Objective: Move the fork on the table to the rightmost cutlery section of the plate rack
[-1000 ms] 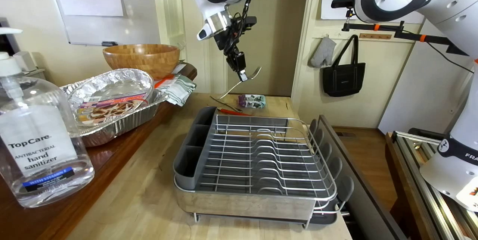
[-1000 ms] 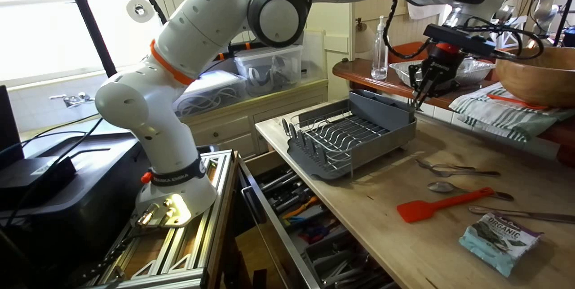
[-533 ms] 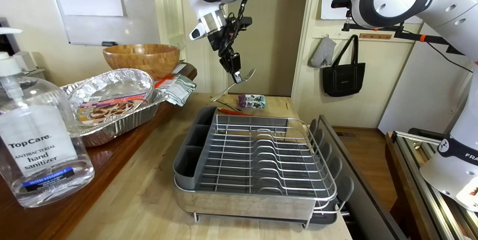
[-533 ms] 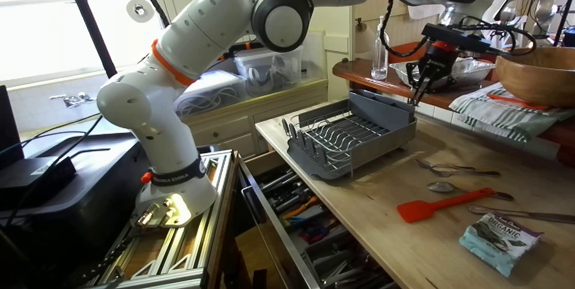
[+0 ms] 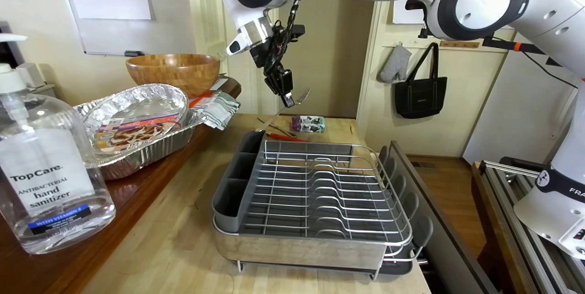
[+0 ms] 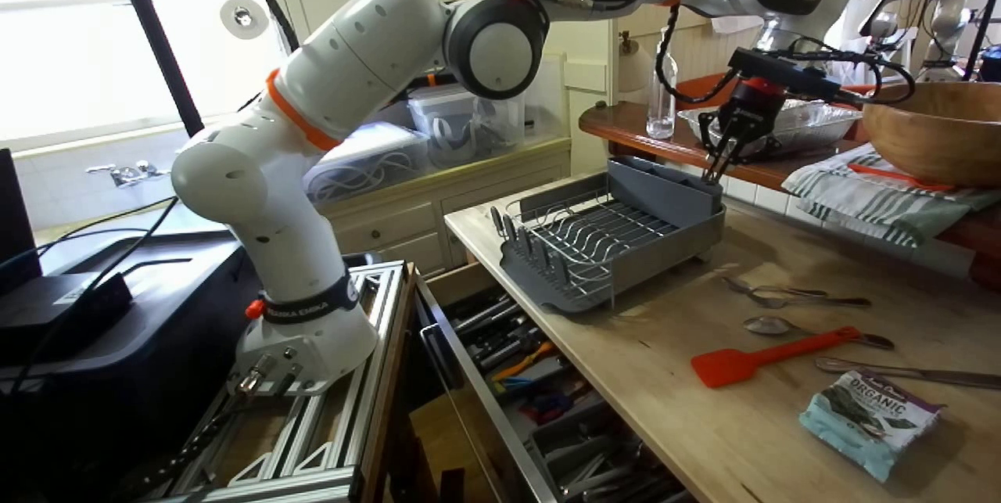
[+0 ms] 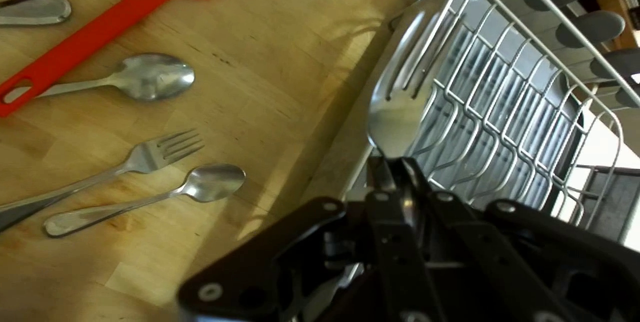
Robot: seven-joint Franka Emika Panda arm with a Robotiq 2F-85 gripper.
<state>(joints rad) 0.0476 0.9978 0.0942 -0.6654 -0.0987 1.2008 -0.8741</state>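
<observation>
My gripper (image 5: 288, 101) is shut on a silver fork (image 5: 302, 96), above the far end of the plate rack (image 5: 301, 249) in an exterior view. The fork's tines point up and to the right; its handle slants down-left, its tip near the far end of the grey cutlery holder (image 5: 232, 233). The holder has three sections along one side of the rack. In an exterior view my gripper (image 6: 710, 174) is close to the holder's (image 6: 657, 194) near end; the fork is hard to make out there. In the wrist view the fork head (image 7: 395, 121) sticks out past the fingertips (image 7: 392, 169); the handle is mostly hidden.
Another fork (image 7: 150, 155), spoons (image 7: 212, 183), a red spatula (image 6: 727, 368), a knife (image 6: 907, 370) and a snack bag (image 6: 868, 417) lie on the table (image 6: 665, 354). A raised ledge holds foil trays (image 5: 146, 152), a wooden bowl (image 5: 173, 72) and a sanitizer bottle (image 5: 55, 179).
My gripper and the held fork have moved a little to the left in both exterior views, bringing the fork's handle tip close to the cutlery holder's end. The rack has not moved.
</observation>
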